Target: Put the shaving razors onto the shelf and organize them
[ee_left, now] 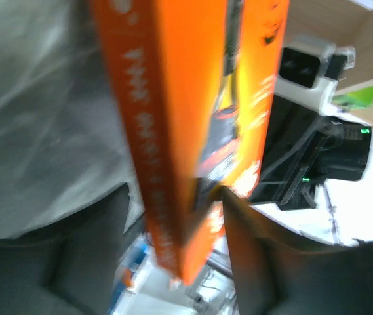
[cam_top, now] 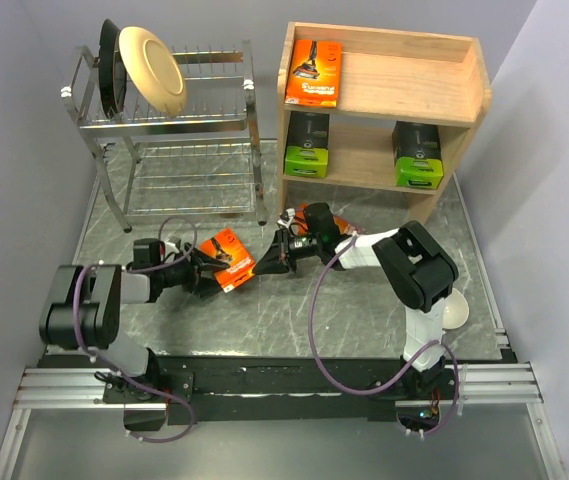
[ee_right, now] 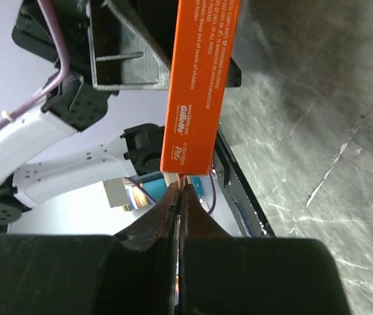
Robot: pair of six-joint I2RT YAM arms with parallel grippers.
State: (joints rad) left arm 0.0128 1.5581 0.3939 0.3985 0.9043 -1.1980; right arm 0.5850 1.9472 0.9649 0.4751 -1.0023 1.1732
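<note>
An orange razor pack [cam_top: 229, 258] hangs over the table's middle between both grippers. My left gripper [cam_top: 207, 272] is closing on its sides; in the left wrist view [ee_left: 176, 216] the pack [ee_left: 186, 98] stands edge-on between the dark fingers [ee_left: 271, 262]. My right gripper [cam_top: 266, 264] is shut on the pack's thin end tab [ee_right: 178, 190], with the pack [ee_right: 199, 85] rising above it. A second orange pack [cam_top: 314, 214] lies on the table behind my right arm. The wooden shelf [cam_top: 469, 95] holds one orange pack [cam_top: 314, 73] on top and two black packs [cam_top: 307, 145] [cam_top: 416, 155] on the lower tier.
A chrome dish rack [cam_top: 179, 130] with a cream plate [cam_top: 151, 68] and a dark plate stands at the back left. A white bowl [cam_top: 457, 312] sits by my right arm's base. Purple cables loop near both arms.
</note>
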